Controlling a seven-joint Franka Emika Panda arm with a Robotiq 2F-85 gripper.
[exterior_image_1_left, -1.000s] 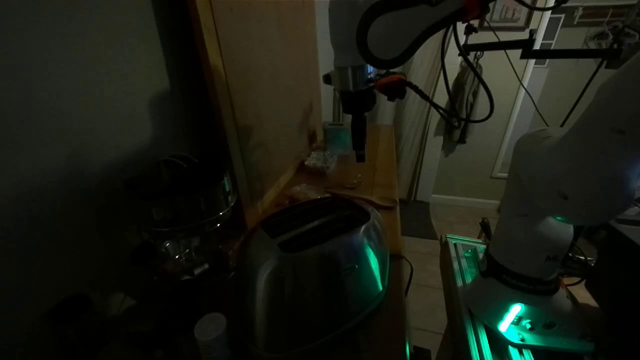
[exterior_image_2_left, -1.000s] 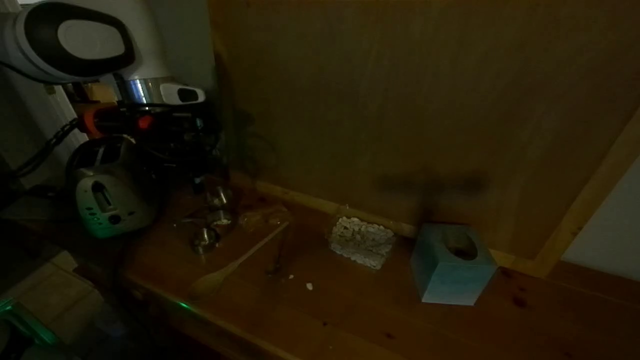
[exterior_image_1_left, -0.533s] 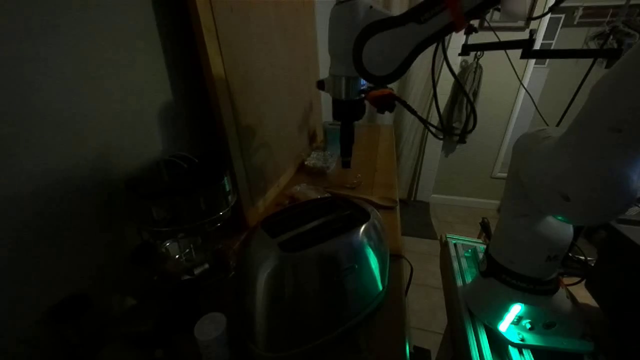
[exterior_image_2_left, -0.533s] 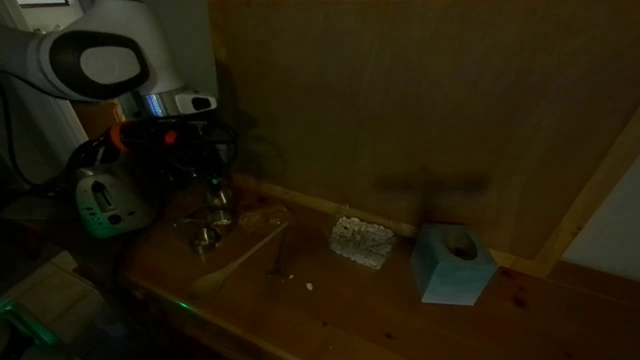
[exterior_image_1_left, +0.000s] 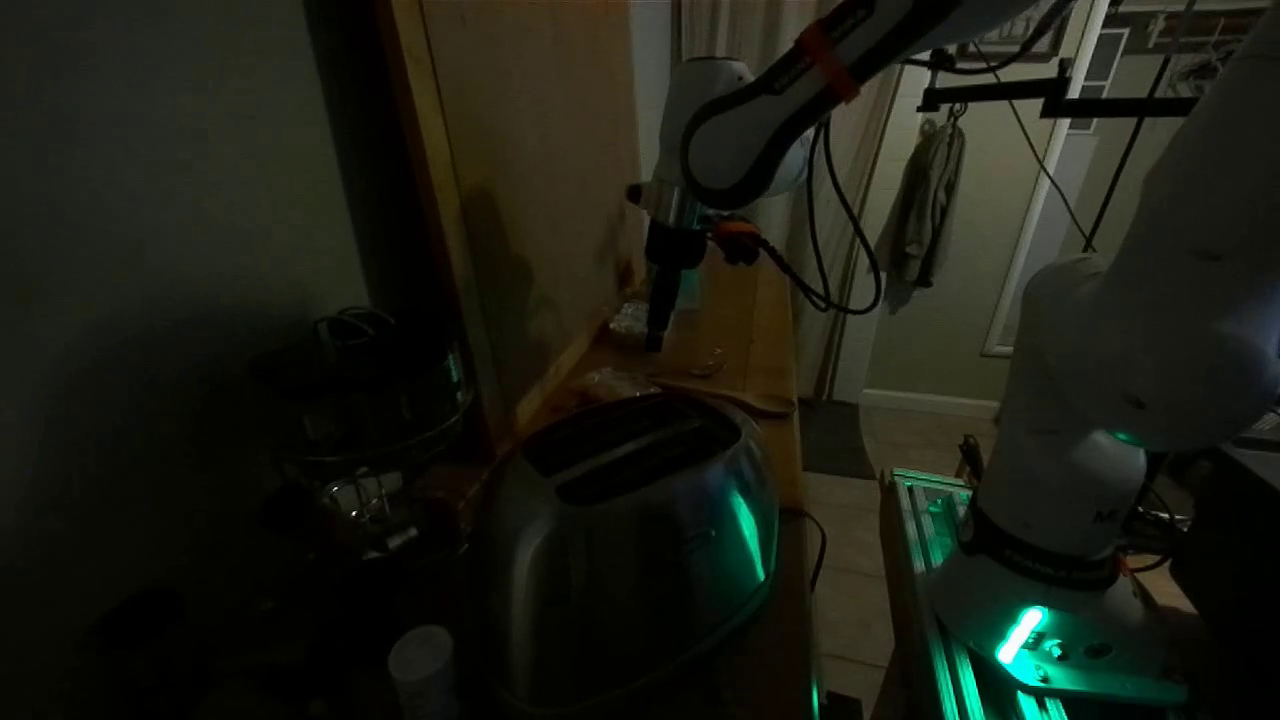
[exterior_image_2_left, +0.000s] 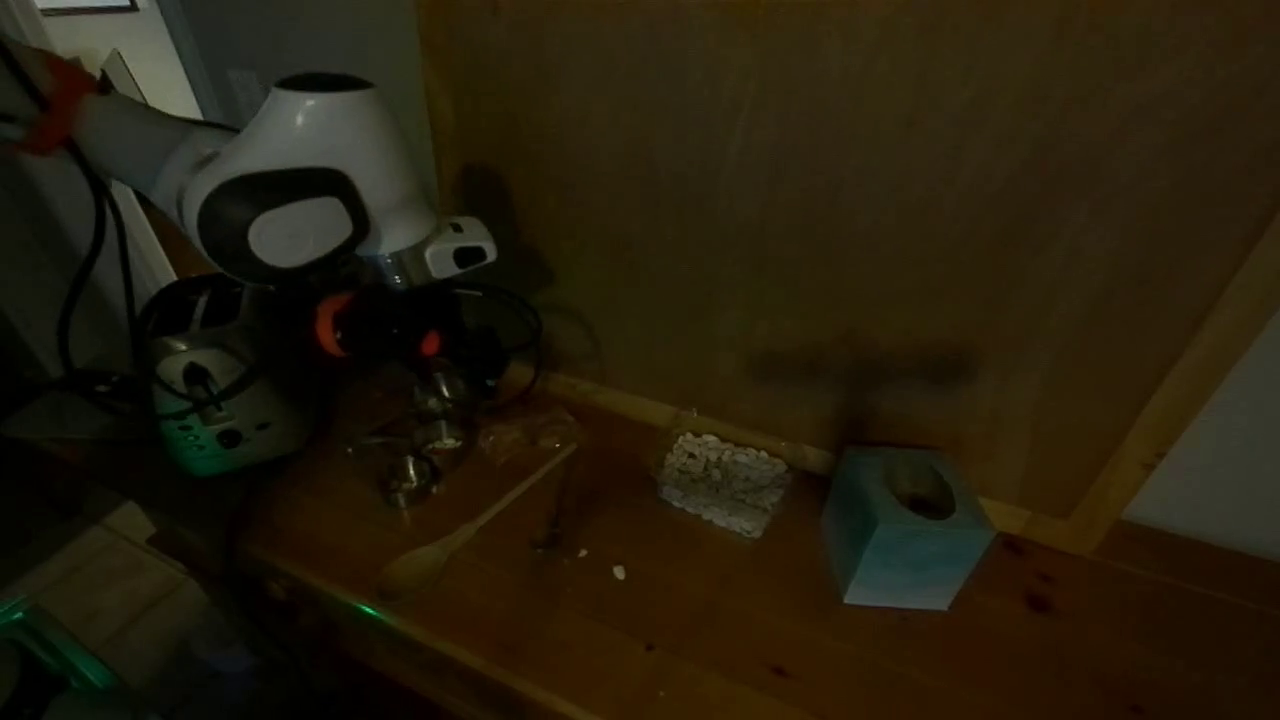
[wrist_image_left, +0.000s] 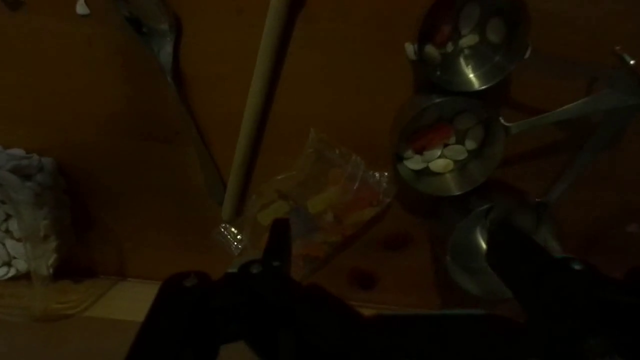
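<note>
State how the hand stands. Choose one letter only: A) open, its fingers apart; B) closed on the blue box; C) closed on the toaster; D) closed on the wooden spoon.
A: in the wrist view, the hand has its two fingers wide apart, with part of the plastic bag showing between them.

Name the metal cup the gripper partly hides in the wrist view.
The bottom cup in frame, behind a finger; the middle cup and top cup show unblocked.

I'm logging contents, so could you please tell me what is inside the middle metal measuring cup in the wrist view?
The middle metal measuring cup holds several pale seed-like pieces and a red piece; whatever lies beneath them is covered.
</note>
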